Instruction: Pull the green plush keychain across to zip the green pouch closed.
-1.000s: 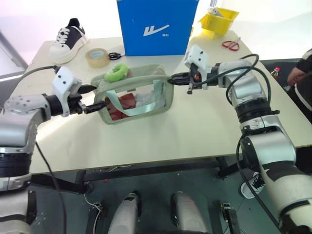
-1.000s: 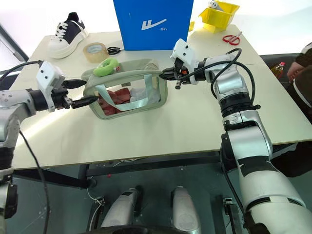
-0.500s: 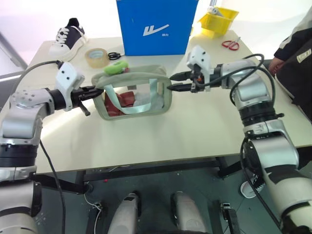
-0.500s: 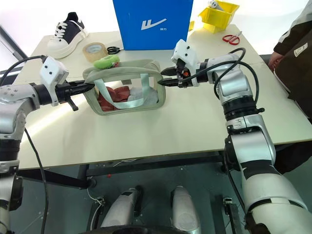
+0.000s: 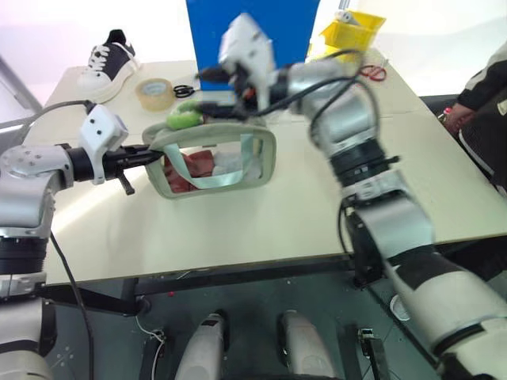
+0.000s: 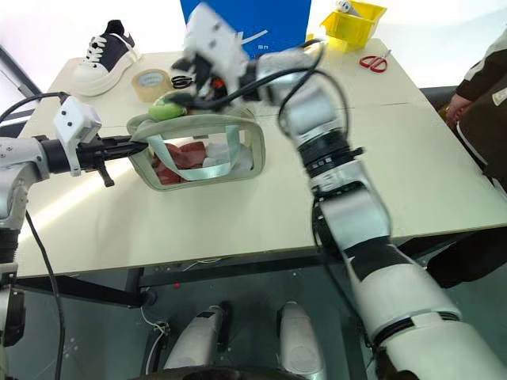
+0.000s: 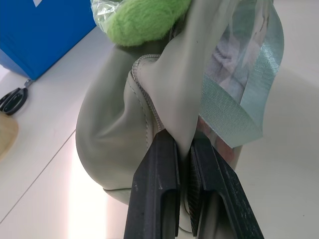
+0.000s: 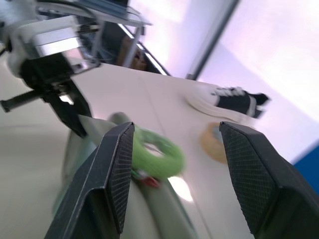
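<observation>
Tape roll [image 5: 158, 93], sneaker [image 5: 111, 62] behind green pouch [image 5: 265, 162].

No lettering can be read anywhere. The blue box [image 6: 261, 16] at the far side of the tabletop [image 6: 412, 158] carries a white mark on its front, but the right arm covers most of it, and no word or number shows.
</observation>
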Available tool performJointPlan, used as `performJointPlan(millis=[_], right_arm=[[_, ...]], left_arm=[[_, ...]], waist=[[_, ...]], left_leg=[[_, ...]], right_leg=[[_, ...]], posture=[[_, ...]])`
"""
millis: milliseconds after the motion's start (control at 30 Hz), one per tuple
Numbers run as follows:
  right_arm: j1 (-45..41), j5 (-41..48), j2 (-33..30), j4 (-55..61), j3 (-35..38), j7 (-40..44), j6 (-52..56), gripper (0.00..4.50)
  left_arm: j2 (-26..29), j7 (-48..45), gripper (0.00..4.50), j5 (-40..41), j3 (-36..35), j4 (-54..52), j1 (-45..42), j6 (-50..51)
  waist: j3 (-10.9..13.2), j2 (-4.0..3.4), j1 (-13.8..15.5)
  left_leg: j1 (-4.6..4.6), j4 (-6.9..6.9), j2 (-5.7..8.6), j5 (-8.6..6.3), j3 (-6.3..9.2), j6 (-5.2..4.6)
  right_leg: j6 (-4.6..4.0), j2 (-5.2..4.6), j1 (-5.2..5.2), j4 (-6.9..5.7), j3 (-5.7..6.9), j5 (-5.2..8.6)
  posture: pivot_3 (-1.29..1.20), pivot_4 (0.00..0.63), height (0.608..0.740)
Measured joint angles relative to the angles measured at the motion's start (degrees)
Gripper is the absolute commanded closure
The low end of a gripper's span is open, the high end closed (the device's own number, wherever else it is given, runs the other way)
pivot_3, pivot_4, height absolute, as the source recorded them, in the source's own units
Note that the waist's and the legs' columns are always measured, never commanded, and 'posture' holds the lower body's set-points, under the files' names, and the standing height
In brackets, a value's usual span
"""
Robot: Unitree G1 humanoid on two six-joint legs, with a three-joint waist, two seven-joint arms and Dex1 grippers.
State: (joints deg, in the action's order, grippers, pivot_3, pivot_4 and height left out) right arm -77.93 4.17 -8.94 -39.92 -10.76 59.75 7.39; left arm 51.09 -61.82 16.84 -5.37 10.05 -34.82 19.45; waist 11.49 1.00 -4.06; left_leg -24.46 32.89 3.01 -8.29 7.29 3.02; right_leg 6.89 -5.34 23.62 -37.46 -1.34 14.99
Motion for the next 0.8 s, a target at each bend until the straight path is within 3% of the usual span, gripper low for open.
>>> performJointPlan(millis=[233, 600, 700, 800], right_arm=[[-3.75, -5.72, 6.40, -13.73, -3.74, -4.15, -9.05, 1.70], [-6.97, -10.06, 7.90, -22.97, -3.78, -9.99, -12.34, 1.70], [-6.97, -11.57, 7.79, -23.54, -4.36, -10.58, -13.45, 2.61], [-6.96, -13.15, 7.49, -23.70, -4.74, -10.86, -14.51, 4.06]], left_arm=[[0.08, 0.43, 4.50, 0.01, -0.71, -0.09, 1.13, -0.87], [0.14, 1.67, 4.50, 0.09, -2.12, -2.58, 3.62, -0.92], [0.02, 1.77, 4.50, -0.10, -1.91, -2.19, 3.09, -0.91], [-0.09, 1.64, 4.50, -0.32, -0.79, -0.89, 1.55, -0.97]], waist=[[0.00, 0.00, 0.03], [0.00, 0.00, -0.09], [0.00, 0.00, -0.07], [0.00, 0.00, -0.02]], left_leg=[[0.01, 0.01, 0.02, 0.01, 0.12, 0.02], [0.02, -0.02, -0.01, 0.00, 0.17, 0.03], [0.02, -0.03, -0.01, 0.00, 0.17, 0.03], [0.02, -0.02, -0.01, 0.00, 0.17, 0.03]], right_leg=[[-0.01, 0.04, -0.02, -0.02, 0.02, 0.00], [-0.02, 0.10, 0.00, -0.04, 0.02, 0.01], [-0.02, 0.12, 0.00, -0.04, 0.02, 0.01], [-0.02, 0.12, 0.00, -0.04, 0.02, 0.01]], posture=[[0.00, 0.150, 0.740], [0.00, 0.150, 0.740], [0.00, 0.150, 0.740], [0.00, 0.150, 0.740]])
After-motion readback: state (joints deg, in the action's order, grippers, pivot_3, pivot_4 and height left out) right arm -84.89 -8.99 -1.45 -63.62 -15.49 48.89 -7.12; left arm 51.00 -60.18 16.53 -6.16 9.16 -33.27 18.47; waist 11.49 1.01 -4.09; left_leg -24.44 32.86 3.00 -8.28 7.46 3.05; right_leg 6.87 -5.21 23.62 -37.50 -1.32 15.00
